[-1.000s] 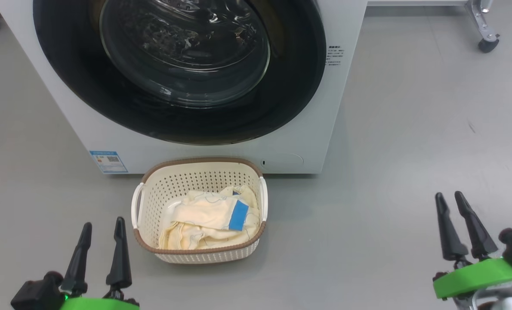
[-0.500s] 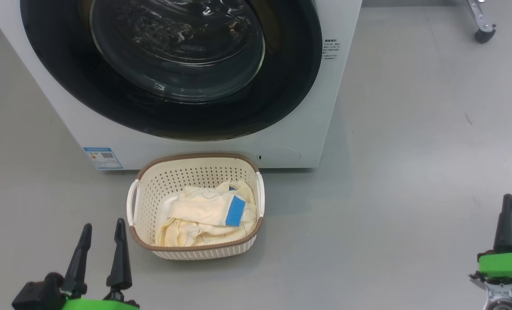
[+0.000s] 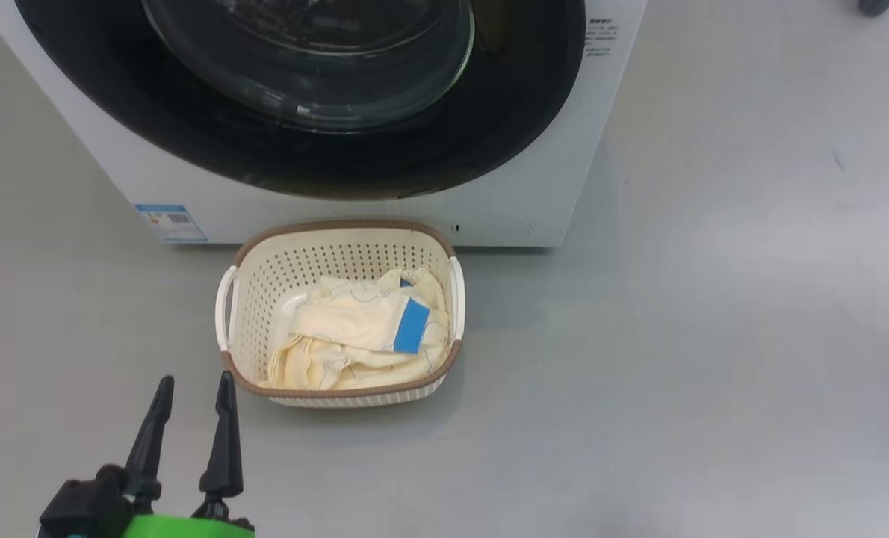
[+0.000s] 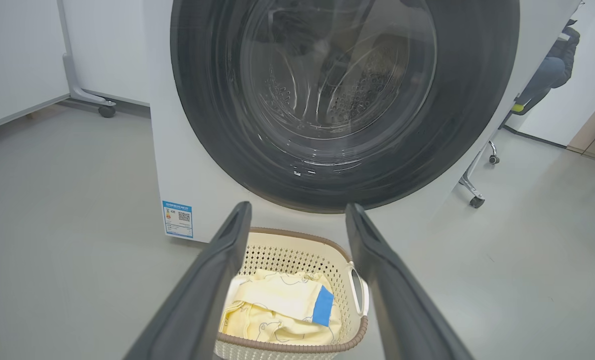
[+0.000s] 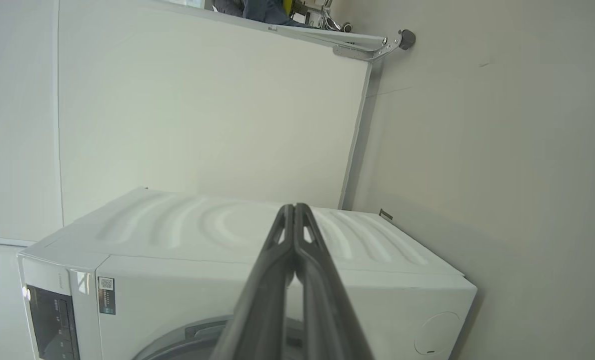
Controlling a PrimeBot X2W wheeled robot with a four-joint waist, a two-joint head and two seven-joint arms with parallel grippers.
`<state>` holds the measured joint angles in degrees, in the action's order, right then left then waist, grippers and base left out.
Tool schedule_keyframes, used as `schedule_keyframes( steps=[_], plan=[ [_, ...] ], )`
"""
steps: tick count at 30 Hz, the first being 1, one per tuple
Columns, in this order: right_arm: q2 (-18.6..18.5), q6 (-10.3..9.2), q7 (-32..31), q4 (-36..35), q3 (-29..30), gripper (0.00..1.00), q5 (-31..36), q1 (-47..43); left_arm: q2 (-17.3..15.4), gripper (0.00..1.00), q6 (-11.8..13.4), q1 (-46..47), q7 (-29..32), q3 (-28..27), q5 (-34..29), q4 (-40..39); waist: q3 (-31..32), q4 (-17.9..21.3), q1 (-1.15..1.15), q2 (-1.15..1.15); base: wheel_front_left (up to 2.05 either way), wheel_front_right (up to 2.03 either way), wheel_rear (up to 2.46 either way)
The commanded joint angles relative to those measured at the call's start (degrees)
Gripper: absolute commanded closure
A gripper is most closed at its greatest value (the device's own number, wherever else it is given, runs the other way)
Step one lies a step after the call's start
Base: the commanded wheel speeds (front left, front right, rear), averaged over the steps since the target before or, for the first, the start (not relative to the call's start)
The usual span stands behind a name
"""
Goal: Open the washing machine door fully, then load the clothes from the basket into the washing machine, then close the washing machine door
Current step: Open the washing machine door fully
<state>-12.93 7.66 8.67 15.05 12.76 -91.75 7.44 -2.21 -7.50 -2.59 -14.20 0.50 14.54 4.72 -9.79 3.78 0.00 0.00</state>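
door [image 3: 340, 161] shut, above the basket [image 3: 340, 226] of clothes [image 3: 355, 329] on the floor [image 3: 713, 336]. right claw [image 5: 295, 207], pinched shut on nothing, points at the washer [image 5: 377, 280] (likely nearer the door); left claw [image 3: 196, 377] gapes by the basket.

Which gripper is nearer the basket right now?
Left. The left gripper, open, hovers just off the near left corner of the basket. The right gripper, shut, points at the upper body of the washing machine, apparently farther off.

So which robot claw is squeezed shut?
The right gripper: its two dark fingers press together with nothing between them. The left gripper has its fingers standing wide apart.
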Motion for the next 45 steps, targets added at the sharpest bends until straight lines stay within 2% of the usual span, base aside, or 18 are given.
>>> schedule_keyframes(
  steps=[1,4,11,18,27,34,45],
  plan=[
    [-2.3,-0.17,-1.8,-1.3,1.0,1.00,-2.2,2.9,-0.7,0.00,0.0,2.0,-0.8,-1.3,-0.7,-2.3,-1.7,-0.6,0.00,0.00,0.00,0.00,0.00],
    [-2.5,-0.17,-6.6,-1.1,4.8,1.00,-6.2,5.8,-0.9,0.00,0.0,2.3,-0.8,-1.3,-1.2,-3.0,-3.8,-1.2,0.00,0.00,0.00,0.00,0.00],
    [-1.3,-0.17,-19.7,-0.1,12.8,1.00,-10.6,13.5,-1.6,0.00,0.0,2.7,-0.8,-1.8,-1.9,-3.7,-8.1,-2.4,0.00,0.00,0.00,0.00,0.00],
    [-1.5,-0.17,-32.2,2.8,18.5,1.00,-10.0,21.2,-2.1,0.00,0.0,3.8,-0.8,-2.4,-2.5,-4.4,-12.8,-4.3,0.00,0.00,0.00,0.00,0.00],
    [-1.9,-0.17,-41.3,4.7,18.0,1.00,-5.3,31.9,-2.0,0.00,0.0,5.1,-0.8,-2.2,-3.4,-5.1,-18.0,-6.8,0.00,0.00,0.00,0.00,0.00],
    [-0.7,-0.17,-47.0,5.1,14.3,1.00,-1.6,39.0,-1.5,0.00,0.0,5.7,-0.8,-2.2,-3.6,-4.4,-19.6,-9.5,0.00,0.00,0.00,0.00,0.00],
    [-0.9,-0.17,-50.0,5.1,9.8,1.00,1.9,44.8,-0.8,0.00,0.0,6.1,-0.8,-1.4,-2.9,-3.7,-21.1,-13.5,0.00,0.00,0.00,0.00,0.00]
  ],
)
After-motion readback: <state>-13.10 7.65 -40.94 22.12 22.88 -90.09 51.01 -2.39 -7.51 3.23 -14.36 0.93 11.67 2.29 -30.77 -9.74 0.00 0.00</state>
